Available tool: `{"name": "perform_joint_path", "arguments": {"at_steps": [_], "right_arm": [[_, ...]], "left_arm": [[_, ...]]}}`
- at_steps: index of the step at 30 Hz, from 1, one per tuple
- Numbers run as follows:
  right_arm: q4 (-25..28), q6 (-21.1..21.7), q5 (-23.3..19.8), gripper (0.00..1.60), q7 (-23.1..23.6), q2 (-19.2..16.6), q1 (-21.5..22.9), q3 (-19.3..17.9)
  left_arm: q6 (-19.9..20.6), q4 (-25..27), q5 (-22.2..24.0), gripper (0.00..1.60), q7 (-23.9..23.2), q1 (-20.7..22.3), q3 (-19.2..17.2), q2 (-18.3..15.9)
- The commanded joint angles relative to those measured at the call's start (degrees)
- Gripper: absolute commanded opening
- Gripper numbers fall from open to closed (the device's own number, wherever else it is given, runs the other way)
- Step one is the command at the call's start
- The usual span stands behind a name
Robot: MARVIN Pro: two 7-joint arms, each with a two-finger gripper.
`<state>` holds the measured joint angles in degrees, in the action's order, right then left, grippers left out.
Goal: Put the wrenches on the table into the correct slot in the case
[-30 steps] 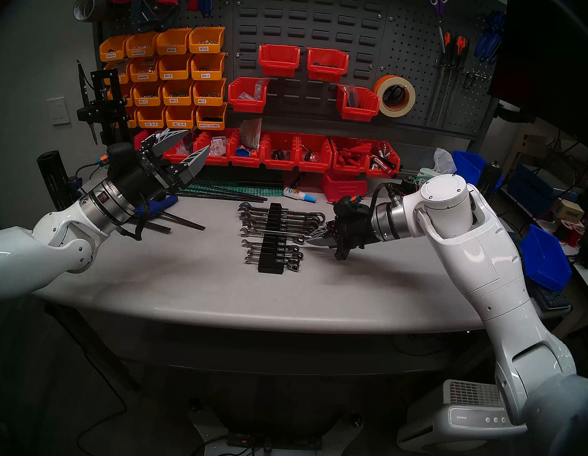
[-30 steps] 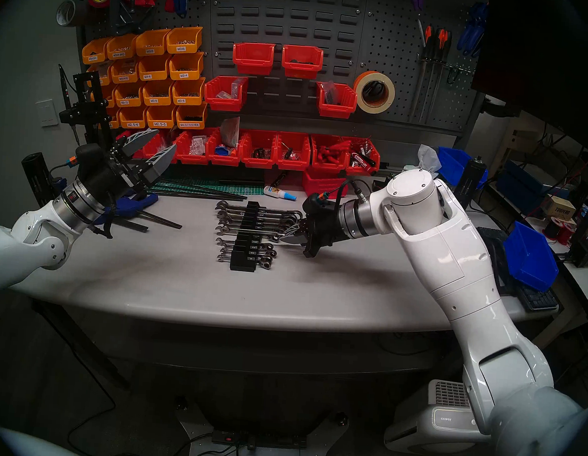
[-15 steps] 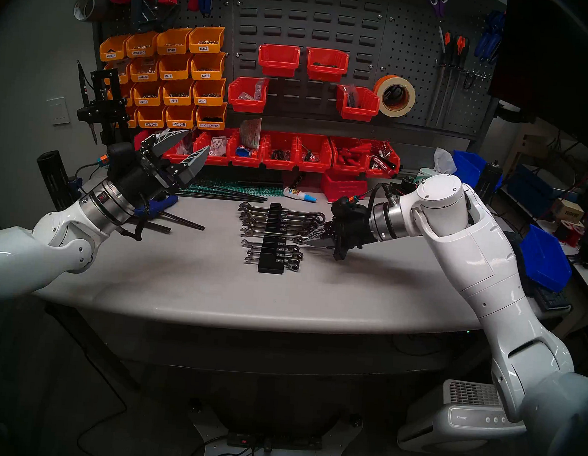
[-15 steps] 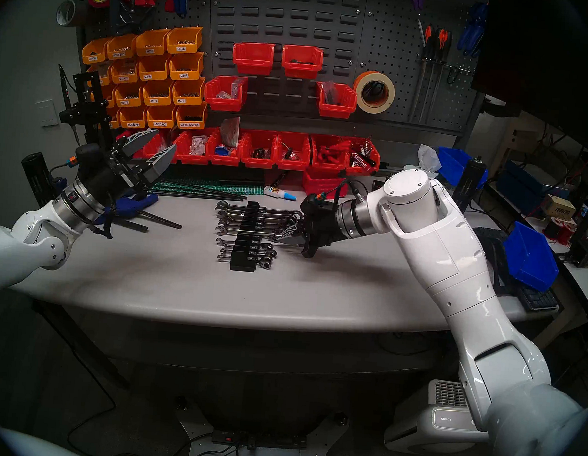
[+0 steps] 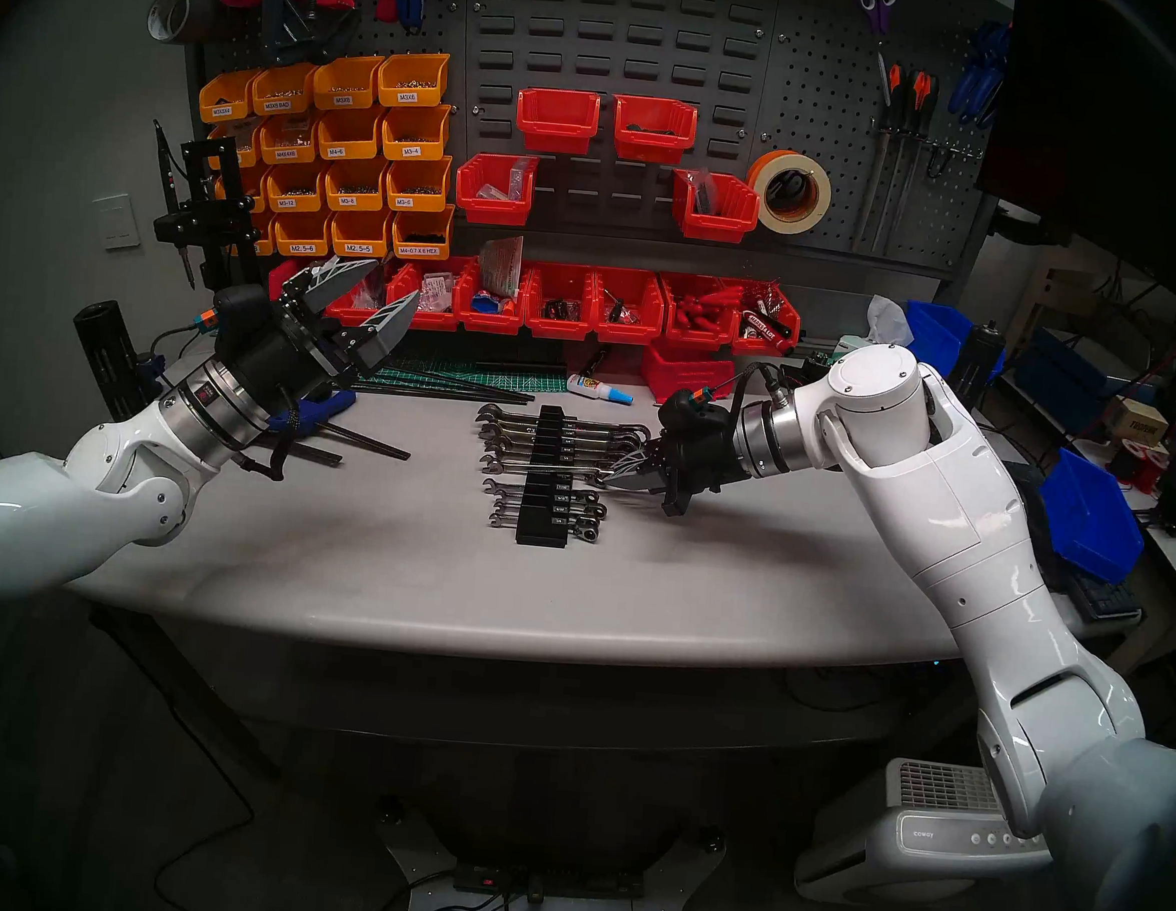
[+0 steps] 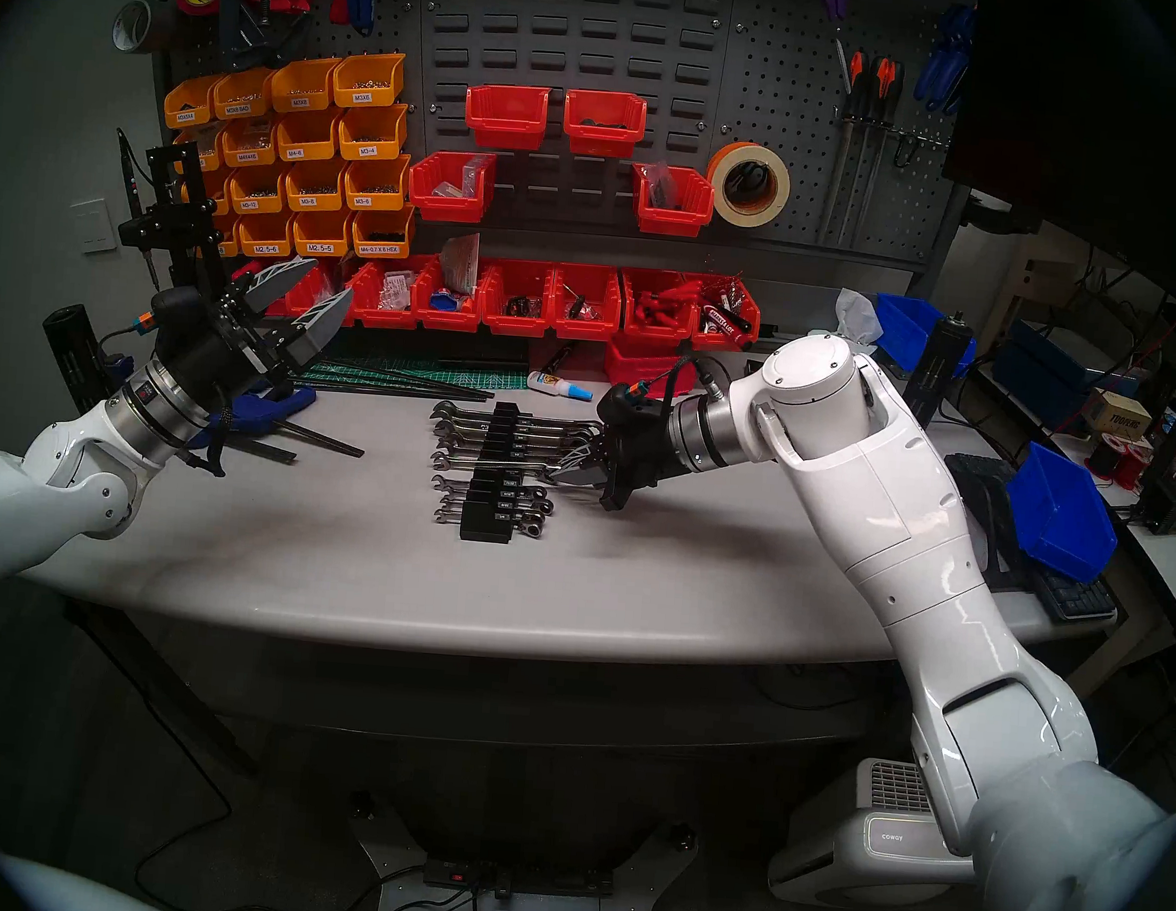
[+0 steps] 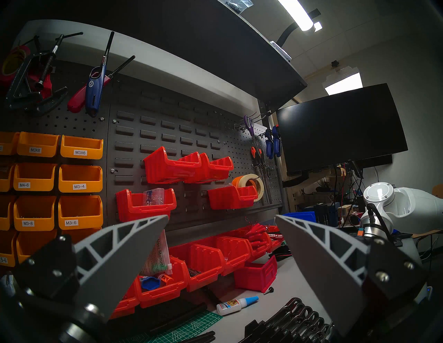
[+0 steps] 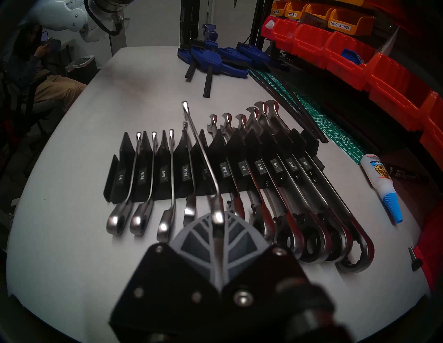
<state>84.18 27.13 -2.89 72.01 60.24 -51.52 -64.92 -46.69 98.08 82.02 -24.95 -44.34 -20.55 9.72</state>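
Chrome wrench (image 8: pixel 201 153) clamped by its ring end over the rack

The right gripper (image 8: pixel 219 230) pinches the slim, bright wrench, its open jaw tilted up above the black stepped case (image 8: pixel 242 148) mid-table (image 5: pixel 356 553); the left gripper (image 5: pixel 366 304), fingers spread, hovers near the back left corner.

Left gripper (image 5: pixel 371 301) raised, fingers spread wide, nothing between them. Right gripper (image 5: pixel 617 475) angled downward (tips pressed together), its white arm reaching in behind it.
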Motion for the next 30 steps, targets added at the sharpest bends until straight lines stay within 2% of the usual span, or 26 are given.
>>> {"name": "perform_joint_path", "arguments": {"at_steps": [1, 30], "right_arm": [[1.24, 0.11, -0.52, 0.00, -0.58, 0.34, 2.33, -1.76], [-0.90, 1.35, -0.52, 0.00, 1.04, 1.33, 2.94, -0.95]], "left_arm": [[-0.90, 0.04, 0.14, 1.60, 0.15, 1.41, -1.41, -0.04], [-0.96, 0.02, 0.14, 1.60, 0.15, 1.41, -1.42, -0.02]]}}
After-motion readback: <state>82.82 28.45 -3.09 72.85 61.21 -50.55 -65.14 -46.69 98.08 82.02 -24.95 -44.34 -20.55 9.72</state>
